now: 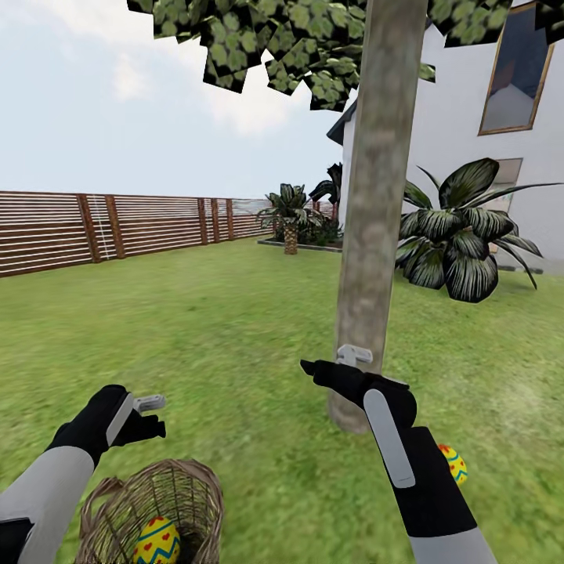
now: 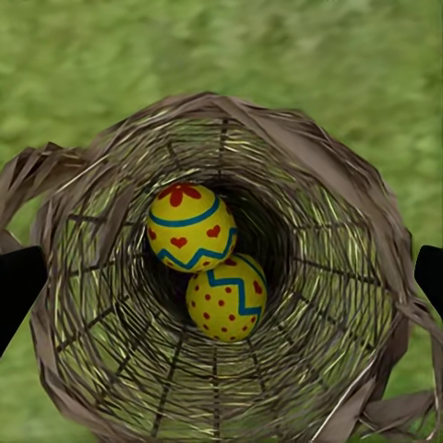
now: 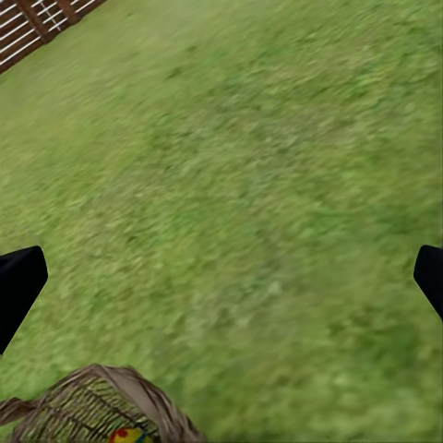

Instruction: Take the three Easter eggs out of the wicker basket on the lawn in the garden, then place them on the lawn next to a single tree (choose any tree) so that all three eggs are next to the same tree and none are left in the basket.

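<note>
Meanwhile two Easter eggs (image 2: 205, 260) lie touching at the bottom of the wicker basket (image 1: 176, 489) on the lawn (image 1: 219, 329), a third egg (image 1: 454, 464) beside the tree (image 1: 376, 235). Both sets of jaws stand wide and empty, the left gripper (image 2: 221, 286) over the basket. Smooth, hard and probably slippery, each egg wants a grip across its middle.

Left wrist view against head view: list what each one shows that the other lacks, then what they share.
Left wrist view alone: two Easter eggs inside the wicker basket, an upper egg and a lower egg touching it.

Head view alone: the tree, a third egg on the grass by its base, the fence, the white house, and both arms with the left pincer and right pincer, both open.

Shared: the basket, an egg in it, and the lawn.
</note>
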Robot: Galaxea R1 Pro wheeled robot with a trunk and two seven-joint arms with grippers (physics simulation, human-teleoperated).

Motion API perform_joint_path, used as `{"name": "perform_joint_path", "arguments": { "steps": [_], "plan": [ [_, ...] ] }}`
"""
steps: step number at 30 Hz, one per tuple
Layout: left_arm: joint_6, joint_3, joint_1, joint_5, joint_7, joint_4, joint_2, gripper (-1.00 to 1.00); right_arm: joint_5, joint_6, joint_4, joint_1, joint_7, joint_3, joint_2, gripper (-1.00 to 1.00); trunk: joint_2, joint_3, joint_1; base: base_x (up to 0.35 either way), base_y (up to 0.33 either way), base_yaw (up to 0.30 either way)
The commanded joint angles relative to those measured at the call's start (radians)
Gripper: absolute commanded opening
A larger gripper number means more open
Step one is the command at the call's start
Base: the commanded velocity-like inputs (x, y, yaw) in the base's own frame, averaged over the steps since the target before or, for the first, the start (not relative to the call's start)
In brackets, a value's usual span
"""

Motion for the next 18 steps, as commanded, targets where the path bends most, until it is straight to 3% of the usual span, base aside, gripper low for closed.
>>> {"name": "perform_joint_path", "arguments": {
  "steps": [1, 18],
  "plan": [
    [0.002, 0.002, 0.000, 0.004, 0.000, -0.001, 0.000, 1.00, -0.011, 0.003, -0.001, -0.001, -0.010, 0.000, 0.000, 1.00, -0.008, -0.004, 0.004, 0.000, 0.000, 0.000],
    [-0.016, -0.001, 0.000, 0.004, 0.001, -0.001, 0.000, 1.00, -0.011, 0.002, 0.002, -0.001, -0.010, 0.001, 0.000, 1.00, -0.127, -0.058, 0.069, 0.000, 0.000, 0.000]
  ]
}}
